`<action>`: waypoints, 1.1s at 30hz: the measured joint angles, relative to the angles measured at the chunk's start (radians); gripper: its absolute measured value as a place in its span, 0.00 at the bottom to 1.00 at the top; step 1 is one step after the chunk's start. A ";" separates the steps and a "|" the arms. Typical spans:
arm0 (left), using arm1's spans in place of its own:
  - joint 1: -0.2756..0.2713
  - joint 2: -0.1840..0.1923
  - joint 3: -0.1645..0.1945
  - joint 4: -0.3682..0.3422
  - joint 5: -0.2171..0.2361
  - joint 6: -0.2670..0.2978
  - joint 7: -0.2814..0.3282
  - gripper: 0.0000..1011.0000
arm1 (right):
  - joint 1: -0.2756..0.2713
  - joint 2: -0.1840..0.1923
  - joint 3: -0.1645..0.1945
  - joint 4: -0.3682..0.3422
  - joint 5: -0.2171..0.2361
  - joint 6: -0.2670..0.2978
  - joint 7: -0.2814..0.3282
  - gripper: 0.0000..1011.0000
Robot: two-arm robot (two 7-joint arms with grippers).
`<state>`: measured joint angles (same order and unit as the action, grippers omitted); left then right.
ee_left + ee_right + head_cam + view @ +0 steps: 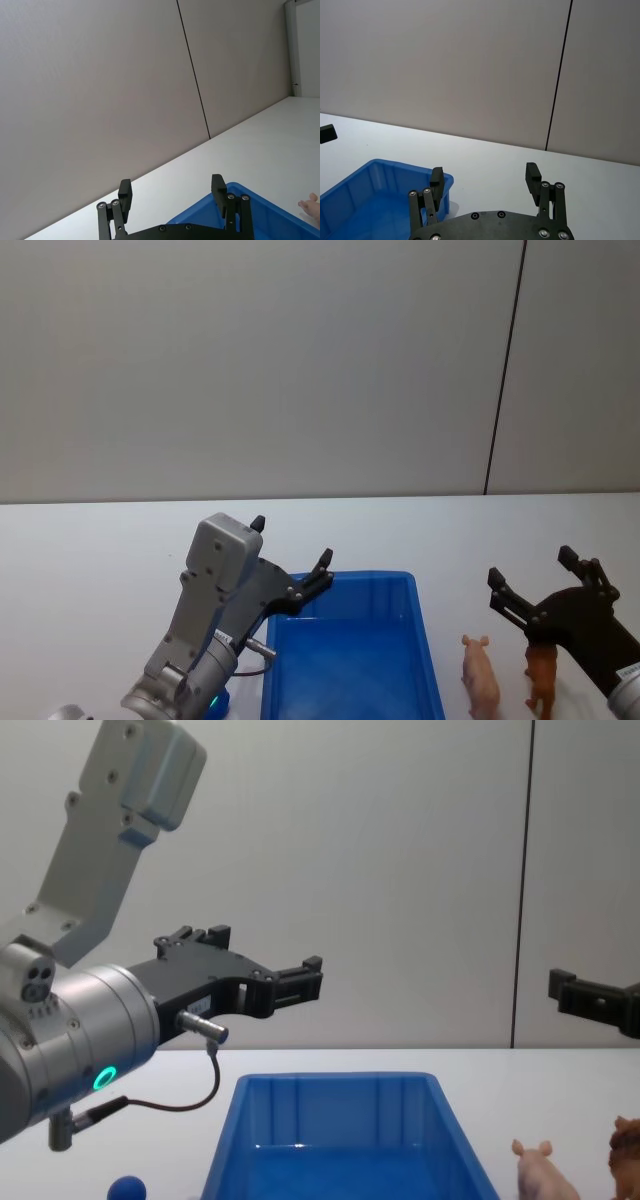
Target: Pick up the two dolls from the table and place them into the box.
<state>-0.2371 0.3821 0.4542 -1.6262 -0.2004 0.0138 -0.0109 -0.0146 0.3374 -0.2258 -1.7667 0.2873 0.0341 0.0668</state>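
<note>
The near end of the box (427, 640) ran off the lower edge of the head view, so its full length could not be seen; it was a bright blue plastic bin with a thick rounded rim and smooth, glossy sloped walls, standing on the flat white table (100, 560) near the middle. Right of it, just beside its right wall but apart from it, lay a pale pink pig doll (481, 675), smooth and rounded, its hind part cut off by the frame. Further right stood an orange-brown animal doll (541, 680), partly covered by the black frame of the right gripper (531, 566) and too cropped for its kind to be told. That gripper hung above the table over the brown doll, its two dark, blocky fingers (533, 175) spread wide with nothing between them. The left gripper (292, 542), on a grey metal wrist with a thin cable looping below it, hovered over the far left corner of the box, its fingers (125, 192) likewise spread and empty. A small round blue object (127, 1187) sat at the lower left of the chest view, half cut off and unclear
</note>
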 joint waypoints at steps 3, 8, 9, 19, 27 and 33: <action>0.000 0.000 0.000 0.000 0.000 0.000 0.000 0.99 | 0.000 0.000 0.000 0.000 0.000 0.000 0.000 0.99; 0.000 0.000 0.000 0.000 0.000 0.000 0.000 0.99 | 0.000 0.000 0.000 0.000 0.000 0.000 0.000 0.99; 0.000 0.000 0.000 0.000 0.000 0.000 0.000 0.99 | 0.000 0.000 0.000 0.000 0.000 0.000 0.000 0.99; 0.000 0.000 0.000 0.000 0.000 0.000 0.000 0.99 | -0.001 -0.002 -0.001 -0.001 -0.005 0.003 -0.006 0.99; 0.000 0.000 0.000 0.000 0.000 0.000 0.000 0.99 | -0.012 -0.018 -0.010 -0.020 -0.030 0.046 -0.064 0.99; 0.000 0.000 0.000 0.000 0.000 0.000 0.000 0.99 | -0.020 -0.033 -0.016 -0.030 -0.045 0.101 -0.123 0.99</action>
<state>-0.2371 0.3821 0.4542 -1.6262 -0.2004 0.0138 -0.0109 -0.0351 0.3046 -0.2416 -1.7966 0.2422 0.1355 -0.0566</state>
